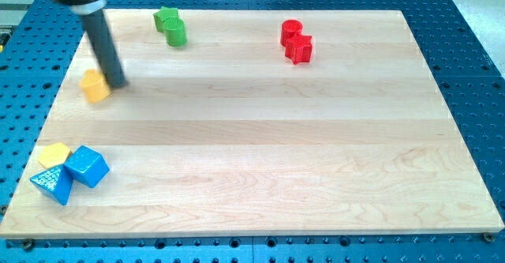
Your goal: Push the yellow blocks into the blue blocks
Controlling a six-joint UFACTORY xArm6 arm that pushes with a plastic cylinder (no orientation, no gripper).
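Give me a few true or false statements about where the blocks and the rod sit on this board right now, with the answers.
1. My tip is right beside the upper yellow block, on its right in the view. True.
2. Both yellow blocks already touch the blue blocks. False: only the lower yellow block sits against the blue cube and the blue triangular block; the upper one is well apart.
3. The two red blocks lie at the view's bottom right. False: they are near the view's top, right of centre.
4. The two green blocks sit together near the top edge. True.
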